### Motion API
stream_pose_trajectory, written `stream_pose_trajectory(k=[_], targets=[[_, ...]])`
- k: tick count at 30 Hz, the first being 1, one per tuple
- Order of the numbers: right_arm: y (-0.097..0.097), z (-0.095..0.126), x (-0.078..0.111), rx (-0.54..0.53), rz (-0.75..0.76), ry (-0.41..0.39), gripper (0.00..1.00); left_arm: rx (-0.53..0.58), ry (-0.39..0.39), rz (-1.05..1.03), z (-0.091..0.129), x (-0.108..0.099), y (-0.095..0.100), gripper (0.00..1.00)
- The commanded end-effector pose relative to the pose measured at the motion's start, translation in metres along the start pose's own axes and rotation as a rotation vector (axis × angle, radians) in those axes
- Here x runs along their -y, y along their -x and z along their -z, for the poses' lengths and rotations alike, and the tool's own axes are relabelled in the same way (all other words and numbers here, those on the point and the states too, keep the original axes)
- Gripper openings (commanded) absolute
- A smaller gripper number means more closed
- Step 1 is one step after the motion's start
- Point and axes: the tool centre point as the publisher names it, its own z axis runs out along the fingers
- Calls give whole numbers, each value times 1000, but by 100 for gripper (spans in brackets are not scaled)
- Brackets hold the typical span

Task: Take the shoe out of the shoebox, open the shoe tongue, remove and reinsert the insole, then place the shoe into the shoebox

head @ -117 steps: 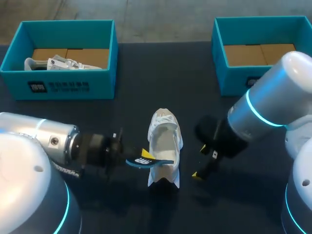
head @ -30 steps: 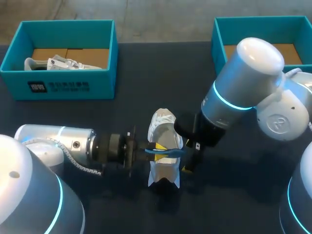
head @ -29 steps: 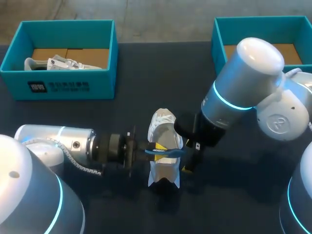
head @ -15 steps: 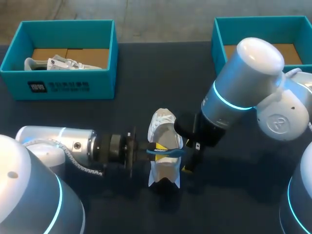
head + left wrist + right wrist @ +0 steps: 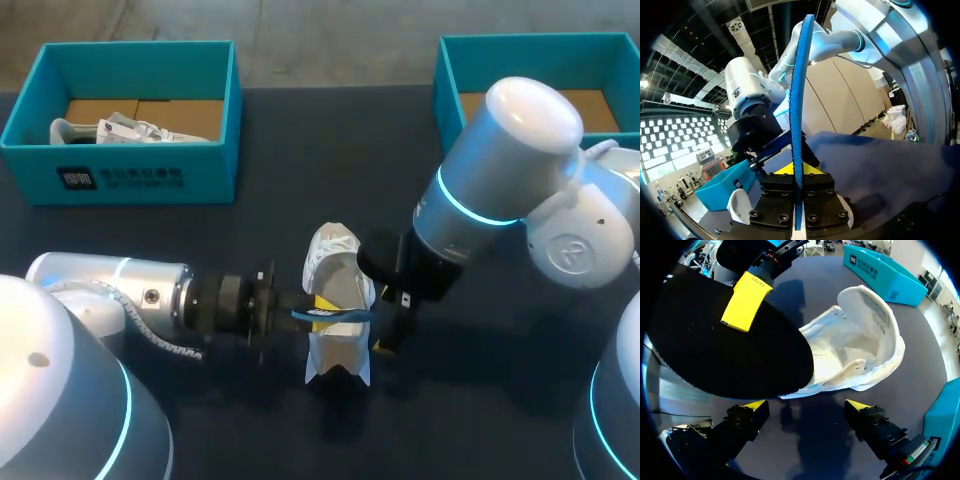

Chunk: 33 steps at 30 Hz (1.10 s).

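Observation:
A white shoe stands on the dark table, its opening facing up. My left gripper is shut on a blue insole with a black underside and holds it on edge over the shoe's heel half. In the left wrist view the insole rises thin and upright from between the fingers of that gripper. My right gripper stands open close beside the shoe's right flank, nothing between its fingers. A yellow fingertip of the left gripper lies on the insole.
A teal shoebox at the back left holds another white shoe. A second teal shoebox stands at the back right, partly behind my right arm. Bare dark tabletop lies between the boxes.
Over the last four seconds my right arm came in close beside the shoe and the left gripper carried the insole over it. In the last second the insole only shifted slightly left.

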Motion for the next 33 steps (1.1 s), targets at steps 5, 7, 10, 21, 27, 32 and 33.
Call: stream_pose_trajectory(k=[5, 7, 10, 21, 27, 32, 33], targets=[[-1, -1, 0, 4, -1, -2, 100, 9, 14, -7, 11, 9, -4, 0], [-1, -1, 0, 4, -1, -2, 100, 12, 15, -6, 13, 10, -4, 0], [-1, -1, 0, 4, -1, -2, 100, 12, 21, -6, 15, 10, -5, 0], [-1, -1, 0, 4, -1, -2, 100, 24, 21, -3, 13, 0, -6, 0], [-1, -1, 0, 4, -1, -2, 100, 33, 16, 2, 13, -2, -6, 0], [-1, -1, 0, 4, -1, -2, 100, 41, 8, 13, 11, -6, -4, 0], [-1, -1, 0, 4, -1, -2, 100, 43, 5, 13, 11, -6, -4, 0]])
